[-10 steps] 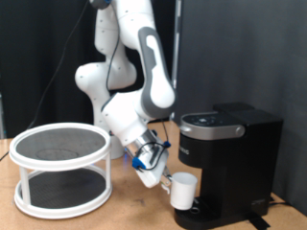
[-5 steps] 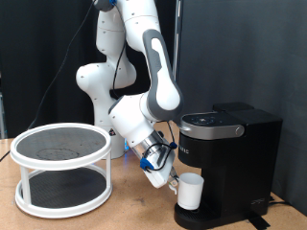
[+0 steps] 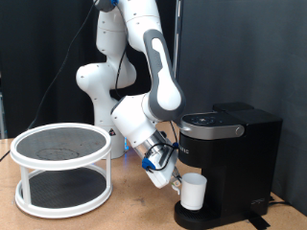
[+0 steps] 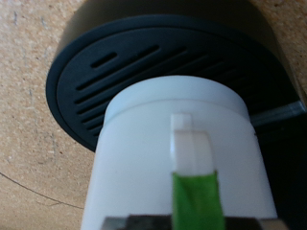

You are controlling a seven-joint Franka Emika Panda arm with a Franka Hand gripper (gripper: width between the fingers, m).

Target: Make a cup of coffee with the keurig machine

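Observation:
The white cup [image 3: 195, 192] stands at the round drip base of the black keurig machine [image 3: 230, 158], under its brew head, at the exterior view's lower right. My gripper [image 3: 174, 180] reaches in from the exterior view's left and is shut on the cup's handle. In the wrist view the cup [image 4: 163, 134] fills the picture, with a green finger pad [image 4: 196, 196] against its handle and the slotted black drip base [image 4: 106, 67] behind it. I cannot tell whether the cup rests on the base or hovers just above it. The machine's lid is down.
A round white two-tier rack [image 3: 59, 168] with a dark mesh top stands on the wooden table at the exterior view's left. The robot's base [image 3: 101, 81] rises behind it, and a black curtain hangs at the back.
My gripper has carried the cup to the exterior view's right, a little further over the drip base, close under the brew head.

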